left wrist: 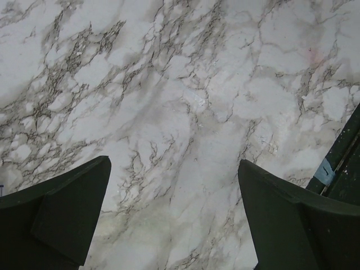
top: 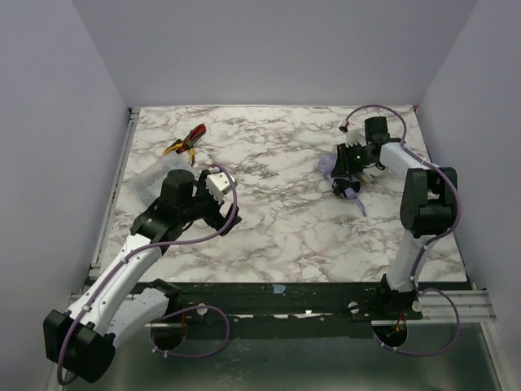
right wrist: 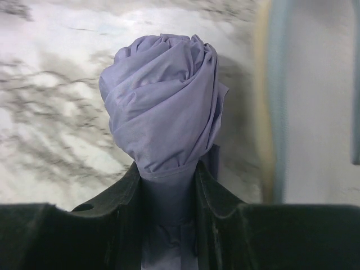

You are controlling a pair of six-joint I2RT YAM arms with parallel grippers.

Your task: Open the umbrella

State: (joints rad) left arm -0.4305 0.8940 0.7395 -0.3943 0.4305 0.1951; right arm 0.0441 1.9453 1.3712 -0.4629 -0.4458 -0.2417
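Lavender cloth is sitting bunched between the jaws of my right gripper (right wrist: 169, 183), which is clamping the umbrella (right wrist: 160, 95) partway along its folded canopy; the jaws are standing narrow, pressing the fabric on both sides. Umbrella is lying at the far right of the marble table (top: 285, 236), close in front of the right arm's wrist. Long axis is running crosswise to the right gripper's reach, with the rolled canopy end pointing away from the wrist camera. Opposite end is passing down behind the jaws and out of that view. From overhead a small lavender and dark piece is showing just nearer the base than the gripper, but I am not managing to tell handle from strap there. Left gripper (left wrist: 174, 163) is hanging with jaws spread wide and nothing between them, over bare marble at the left centre of the table. It is sitting well apart from the umbrella, which is lying off to its right and slightly farther out. Pliers (top: 186, 142) with red and yellow grips are lying beyond it, not part of this job. Judging: right arm is by far the nearer and is already on the thing. Opening is likely calling for a pull along that axis, so the left arm is needing to cross rightward and take the free end.
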